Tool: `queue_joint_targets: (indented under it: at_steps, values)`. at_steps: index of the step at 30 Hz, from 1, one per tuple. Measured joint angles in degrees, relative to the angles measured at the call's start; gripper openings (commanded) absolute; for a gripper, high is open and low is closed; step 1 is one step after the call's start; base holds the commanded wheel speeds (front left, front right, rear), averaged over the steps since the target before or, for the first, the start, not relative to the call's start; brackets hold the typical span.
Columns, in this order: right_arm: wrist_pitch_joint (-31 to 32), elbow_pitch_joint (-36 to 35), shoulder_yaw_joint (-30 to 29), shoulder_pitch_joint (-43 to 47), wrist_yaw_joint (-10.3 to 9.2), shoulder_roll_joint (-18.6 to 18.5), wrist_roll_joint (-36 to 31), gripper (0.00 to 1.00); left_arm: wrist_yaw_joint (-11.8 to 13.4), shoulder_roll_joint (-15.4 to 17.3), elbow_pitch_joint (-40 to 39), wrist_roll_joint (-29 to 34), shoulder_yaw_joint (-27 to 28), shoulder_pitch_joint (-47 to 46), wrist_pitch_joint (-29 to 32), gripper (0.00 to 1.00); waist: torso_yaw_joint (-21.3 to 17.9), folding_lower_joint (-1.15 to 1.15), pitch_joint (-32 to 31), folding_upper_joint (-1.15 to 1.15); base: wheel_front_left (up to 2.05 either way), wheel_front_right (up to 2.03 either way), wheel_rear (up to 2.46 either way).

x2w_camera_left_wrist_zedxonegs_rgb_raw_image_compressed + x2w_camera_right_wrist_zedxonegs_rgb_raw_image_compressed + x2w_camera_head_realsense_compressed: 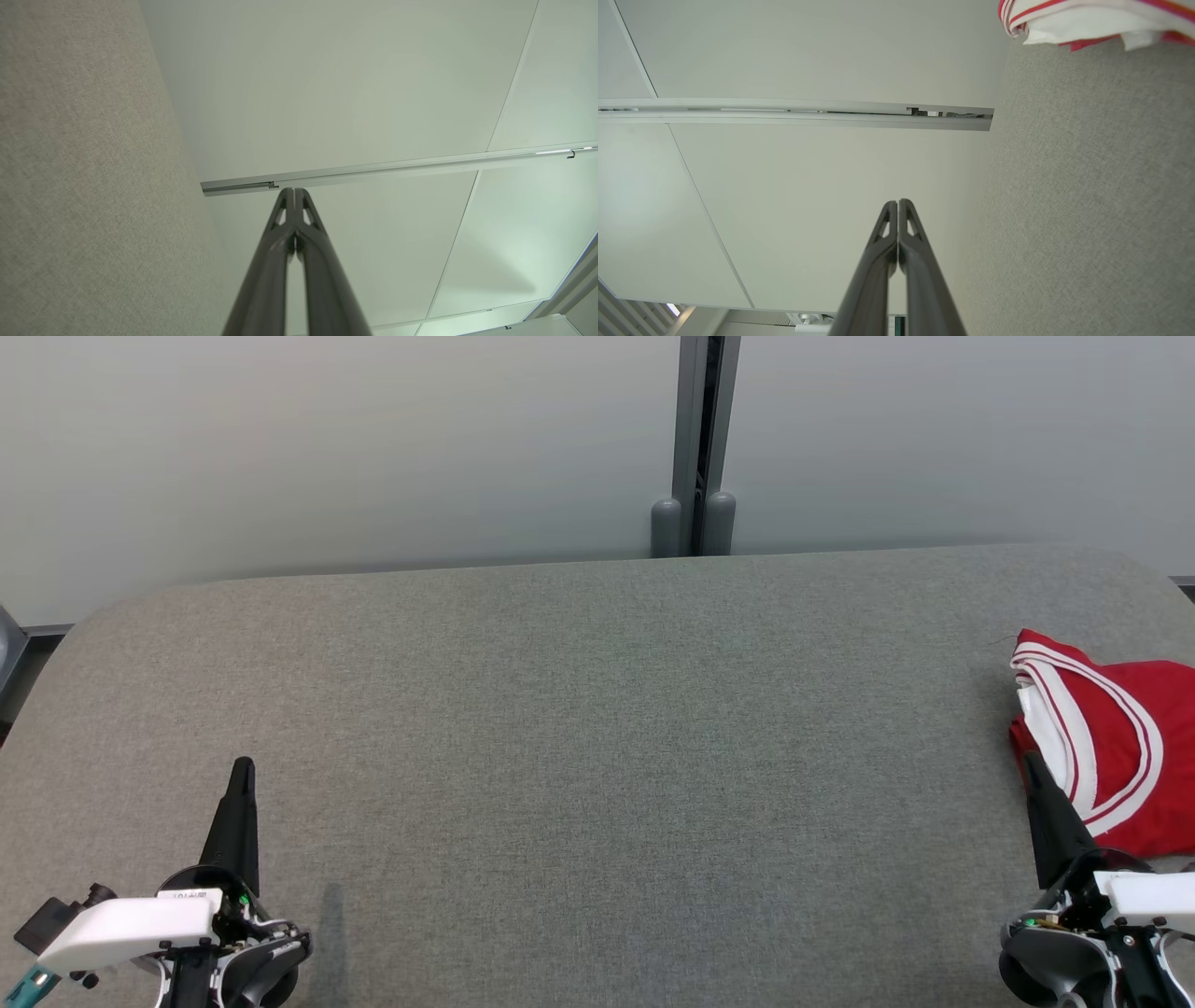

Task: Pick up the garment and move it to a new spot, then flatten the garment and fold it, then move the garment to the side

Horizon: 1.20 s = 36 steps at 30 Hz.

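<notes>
Both jaws are held closed above the grey desk [597,728]: the right just beside the red garment [1125,747], the left well apart; pale wall [327,448] behind.

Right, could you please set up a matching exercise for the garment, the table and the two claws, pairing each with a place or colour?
Things:
1. garment
2. table
3. left claw
4. right claw

Descriptions:
A. grey fabric
B. lower right of the head view, tip beside the garment
C. red with white stripes
D. lower left of the head view, over bare table

Pairs: 1-C, 2-A, 3-D, 4-B.
</notes>
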Motion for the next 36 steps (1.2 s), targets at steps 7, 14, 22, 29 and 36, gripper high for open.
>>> queue_joint_targets:
  at_steps: [7,14,22,29,36]
  values:
    - [0.0,0.0,0.0,0.0,0.0,0.0,0.0,0.0,0.0,0.0,0.0,0.0,0.0,0.0,0.0,0.0,0.0,0.0,0.0,0.0,0.0,0.0,0.0]
    - [0.0,0.0,0.0,0.0,0.0,0.0,0.0,0.0,0.0,0.0,0.0,0.0,0.0,0.0,0.0,0.0,0.0,0.0,0.0,0.0,0.0,0.0,0.0]
    - [0.0,0.0,0.0,0.0,-0.01,0.0,0.0,0.0,0.0,0.0,0.0,0.0,0.0,0.0,0.0,0.0,0.0,0.0,0.0,0.0,0.0,0.0,0.0]
    - [0.0,0.0,0.01,0.0,0.0,0.0,0.0,0.0,0.0,0.0,0.0,0.0,0.0,0.0,0.0,0.0,0.0,0.0,0.0,0.0,0.0,0.0,0.0]
    - [0.0,0.0,0.01,0.0,-0.01,0.0,0.0,0.0,0.0,0.0,0.0,0.0,0.0,0.0,0.0,0.0,0.0,0.0,0.0,0.0,0.0,0.0,0.0]
